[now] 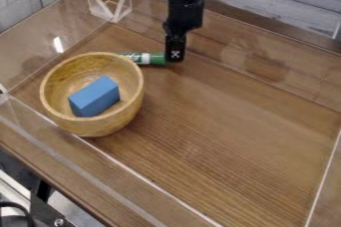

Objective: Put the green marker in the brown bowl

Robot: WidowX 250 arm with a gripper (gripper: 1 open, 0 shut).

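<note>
The green marker (pixel 142 58) lies almost level just behind the brown bowl (pixel 55 76), its left end close to the bowl's far rim. My gripper (pixel 173 59) comes down from above and is shut on the marker's right, green-capped end. The black fingers hide that tip. The bowl stands at the left of the wooden table.
A blue rectangular block (pixel 94 97) lies inside the bowl. Clear plastic walls (pixel 200 196) fence the tabletop on all sides. A clear folded stand (pixel 110 4) sits at the back left. Bare wood stretches to the right of the bowl.
</note>
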